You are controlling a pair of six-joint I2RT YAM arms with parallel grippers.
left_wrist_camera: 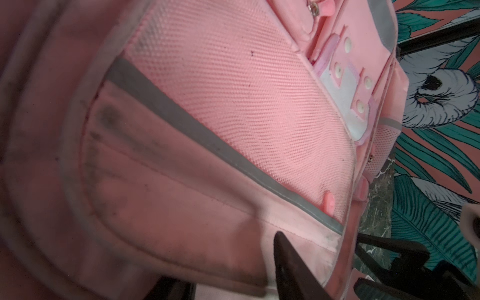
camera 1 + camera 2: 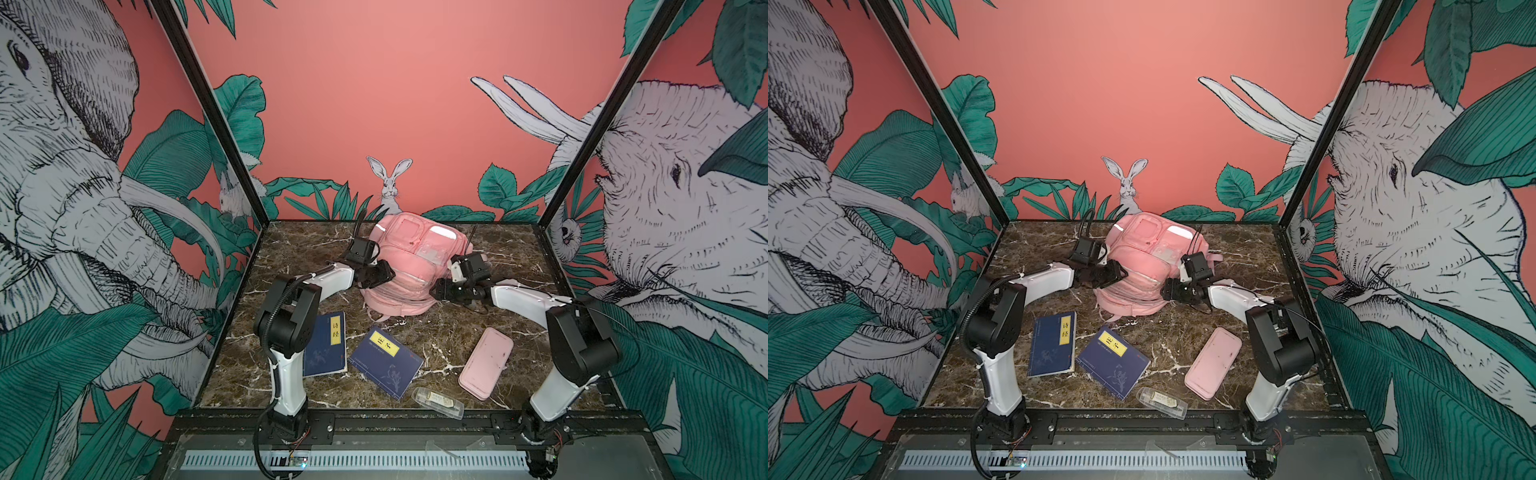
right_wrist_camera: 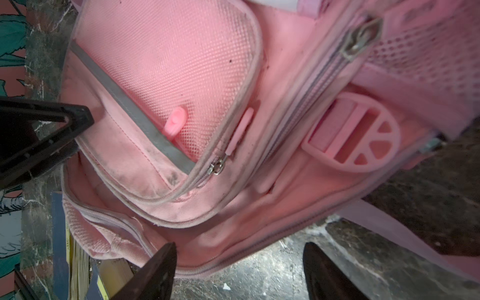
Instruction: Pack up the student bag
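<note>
A dark marbled bench (image 2: 457, 328) was enclosed by coral walls (image 2: 374, 104) printed with elephants, leaves and a rabbit. The bag (image 2: 399, 270) was laid at the back middle of the bench, pockets upward. Its long axis ran from the back wall toward the front, with the loop (image 2: 376, 318) at the near end.

It was flanked by both arms. The left tool (image 2: 386, 274) was set against its left side and the right tool (image 2: 438, 291) just beside its right, so the bag lay inward from each. The left was judged the nearer.

In the left wrist view a fold of the bag's edge was seen between that tool's parted fingers (image 1: 288, 262); whether it was pinched could not be told. The right tool's jaws were spread wide over bare bench, with one finger (image 3: 155, 270) at the bag's hem.

The bag was made of soft woven pink cloth, grimy at the seams, with a mesh-textured pocket. A grey strip (image 3: 130, 114), a metal zip pull (image 3: 217, 166) and a hard round buckle (image 3: 355, 135) were also noted on it. Such cloth was judged likely to sag and drag when a zip was drawn, so one side would need holding.

A blue book (image 2: 326, 345), a second book (image 2: 386, 361), a rounded pink case (image 2: 486, 363) and a clear box (image 2: 438, 402) were seen at the front, well apart from the bag.
</note>
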